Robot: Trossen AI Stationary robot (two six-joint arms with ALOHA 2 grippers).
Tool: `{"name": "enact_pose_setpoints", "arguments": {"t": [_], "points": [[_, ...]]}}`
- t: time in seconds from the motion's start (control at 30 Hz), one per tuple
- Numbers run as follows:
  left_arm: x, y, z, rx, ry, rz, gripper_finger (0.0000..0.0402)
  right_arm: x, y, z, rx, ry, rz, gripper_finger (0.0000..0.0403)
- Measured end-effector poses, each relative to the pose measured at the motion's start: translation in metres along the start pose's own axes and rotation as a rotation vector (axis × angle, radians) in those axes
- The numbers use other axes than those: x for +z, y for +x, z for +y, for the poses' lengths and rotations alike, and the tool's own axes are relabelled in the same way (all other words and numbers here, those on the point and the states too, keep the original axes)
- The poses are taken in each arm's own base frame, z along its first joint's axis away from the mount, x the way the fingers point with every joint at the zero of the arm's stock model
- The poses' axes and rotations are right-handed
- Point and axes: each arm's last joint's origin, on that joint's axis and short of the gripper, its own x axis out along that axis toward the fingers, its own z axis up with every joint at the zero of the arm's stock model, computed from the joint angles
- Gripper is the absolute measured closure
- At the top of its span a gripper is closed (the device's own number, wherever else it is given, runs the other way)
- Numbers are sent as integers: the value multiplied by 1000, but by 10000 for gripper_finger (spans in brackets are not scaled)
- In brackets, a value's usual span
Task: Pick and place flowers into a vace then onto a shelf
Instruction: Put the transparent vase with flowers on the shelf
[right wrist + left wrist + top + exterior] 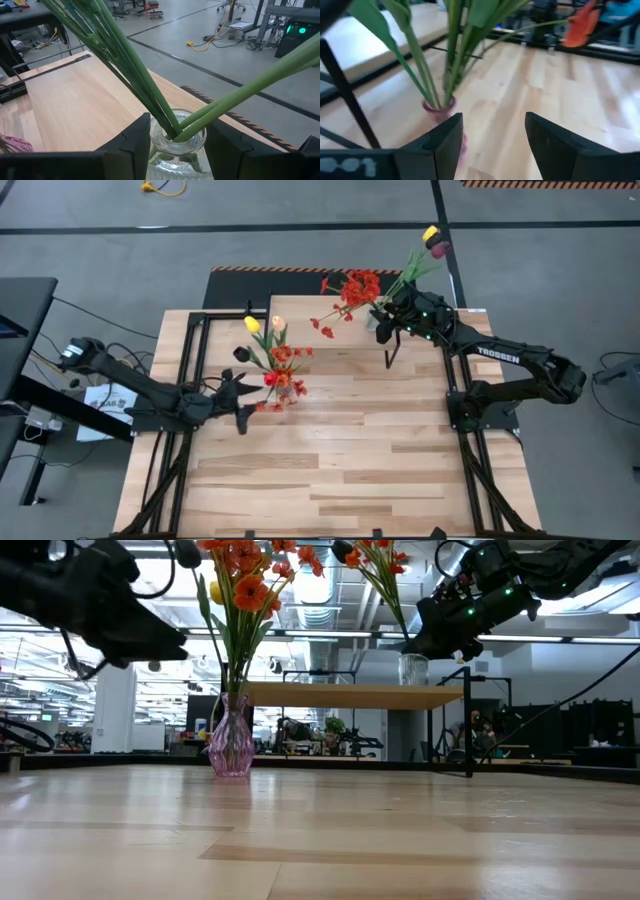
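Observation:
A clear glass vase point(177, 150) holds green-stemmed flowers point(355, 288): orange-red sprays and yellow and maroon tulips point(432, 238). It stands upright on the shelf's light wood top point(350, 695) at the table's far side. My right gripper point(177, 122) is shut on it. A pink vase point(232, 743) with tulips and orange-red sprays point(275, 355) rests by its base on the tabletop. My left gripper point(243, 402) is open just left of the pink vase and touches nothing. In the left wrist view the pink rim point(439, 106) lies off to one side of the fingers' gap. My right gripper pinches the clear vase between its two fingers, one on each side of the glass just below the rim point(154, 145). The fingers come nearly level from the table's right side. The vase is upright, its base point(413, 680) on the shelf top.
The shelf's thin black legs point(468, 735) stand on the far half of the plank tabletop point(340, 460). Black frame rails point(190, 370) run along the table's left and right sides. The near half of the tabletop is bare wood.

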Motion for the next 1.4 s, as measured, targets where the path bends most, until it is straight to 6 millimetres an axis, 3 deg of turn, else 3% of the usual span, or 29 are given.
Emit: {"name": "enact_pose_setpoints", "arguments": {"t": [0.43,0.7,1.4], "points": [[9,-29,4,-148,-83,-31,197,-2,0,3,10,-18,25,248],[7,-30,4,-142,-74,-17,197,-3,-1,3,12,-36,36,245],[7,-30,4,-141,-74,-15,197,-3,-1,3,12,-64,39,159]]}}
